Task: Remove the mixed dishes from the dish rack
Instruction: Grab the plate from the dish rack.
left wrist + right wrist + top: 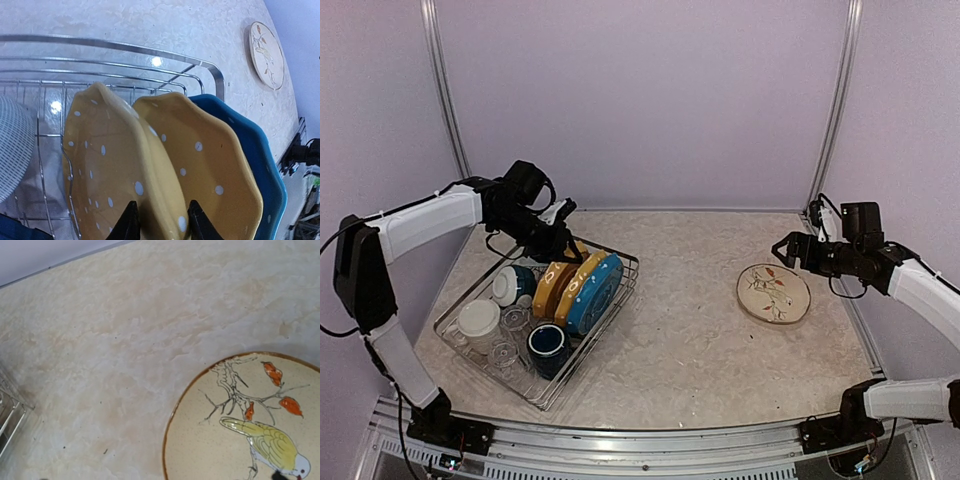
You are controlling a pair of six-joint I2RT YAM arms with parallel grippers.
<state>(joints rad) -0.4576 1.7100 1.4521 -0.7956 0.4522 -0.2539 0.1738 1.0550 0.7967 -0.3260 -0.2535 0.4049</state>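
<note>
- Top external view: we see the dish rack (pixel 618 262) on the left half of the table (pixel 690 340), with its long axis running diagonally.
- Three dotted plates stand on edge in the rack's right side: the left yellow plate (pixel 551 287), the middle yellow plate (pixel 577 284) and the blue plate (pixel 599 297), packed side by side.
- Left of the plates, the rack holds a teal and white bowl (pixel 509 285), a cream mug (pixel 478 322), clear glasses (pixel 508 338) and a navy mug (pixel 548 349).
- The left gripper (pixel 561 241) sits at the far end of the plate row, low over the rack.
- The cream plate (pixel 774 293) lies flat on the right half of the table, well apart from the rack.
- The right gripper (pixel 784 251) hangs above the cream plate's far edge. Its fingers are spread and carry nothing.
- Left wrist view: the fingers (pixel 131 222) straddle the thick rim of the left yellow plate, one on each face.
- We cannot tell whether they press on that rim or merely bracket it. All three plates are seated between the rack wires.
- Right wrist view: we see the cream plate's bird-and-branch pattern at lower right, bare table around it and a corner of the rack at the left edge. The fingers are almost entirely out of view here.
</note>
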